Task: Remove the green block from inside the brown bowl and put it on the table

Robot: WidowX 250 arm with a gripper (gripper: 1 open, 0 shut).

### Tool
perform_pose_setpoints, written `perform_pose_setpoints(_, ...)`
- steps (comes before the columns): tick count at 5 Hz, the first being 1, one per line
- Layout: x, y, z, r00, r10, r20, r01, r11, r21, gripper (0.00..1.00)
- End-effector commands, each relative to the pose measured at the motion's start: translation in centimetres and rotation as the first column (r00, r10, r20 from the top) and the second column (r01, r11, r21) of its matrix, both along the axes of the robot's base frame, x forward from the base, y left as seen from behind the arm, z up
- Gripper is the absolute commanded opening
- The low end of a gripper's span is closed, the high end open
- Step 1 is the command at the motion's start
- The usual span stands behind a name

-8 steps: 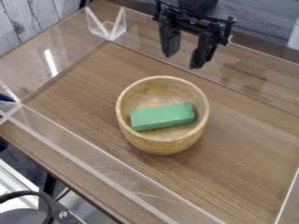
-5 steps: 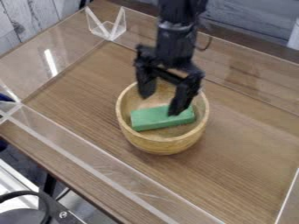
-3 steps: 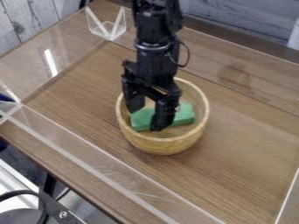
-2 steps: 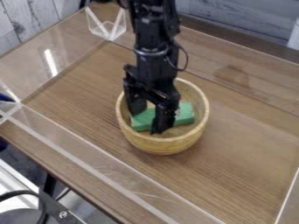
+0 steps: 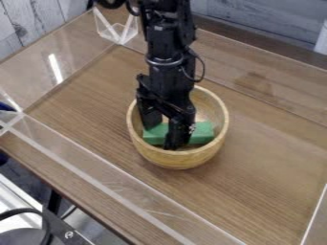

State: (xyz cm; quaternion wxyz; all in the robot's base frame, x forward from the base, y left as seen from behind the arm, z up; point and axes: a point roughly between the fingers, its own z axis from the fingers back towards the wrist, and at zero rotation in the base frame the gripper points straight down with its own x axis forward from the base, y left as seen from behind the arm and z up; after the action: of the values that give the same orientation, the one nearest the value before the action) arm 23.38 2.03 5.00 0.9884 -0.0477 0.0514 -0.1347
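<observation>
Green block [image 5: 192, 128] lies flat inside the brown bowl [image 5: 160, 151] on the desk [image 5: 269, 144] – the fingers [image 5: 148, 117] stand wide open astride it, gripping nothing; I would centre them over its narrow width, close squarely, then lift straight up clear of the rim.

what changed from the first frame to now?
The gripper came from the far side of the table, dropped into the brown bowl and now straddles the green block, jaws open, nothing gripped yet. The bowl has not visibly moved; the block has turned slightly but is still inside the bowl.
</observation>
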Motion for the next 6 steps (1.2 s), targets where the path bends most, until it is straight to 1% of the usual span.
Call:
perform_pose_setpoints(1, 0.3, 0.4, 2.8, 0.995, -0.018, 0.100, 0.017, 1.000, 0.010, 1.00)
perform_pose_setpoints(2, 1.2, 0.2, 1.1, 0.996, -0.025, 0.091, 0.023, 0.999, 0.023, 1.00)
perform_pose_setpoints(3, 2.4, 0.1, -0.4, 0.995, -0.032, 0.091, 0.029, 0.999, 0.033, 1.00)
perform_pose_setpoints(4, 3.2, 0.0, -0.1, 0.996, -0.058, 0.065, 0.055, 0.997, 0.049, 1.00)
perform_pose_setpoints(5, 3.7, -0.2, 0.2, 0.996, -0.086, 0.037, 0.084, 0.995, 0.061, 1.00)
perform_pose_setpoints(6, 3.2, -0.1, 0.3, 0.994, -0.094, 0.056, 0.090, 0.993, 0.079, 1.00)
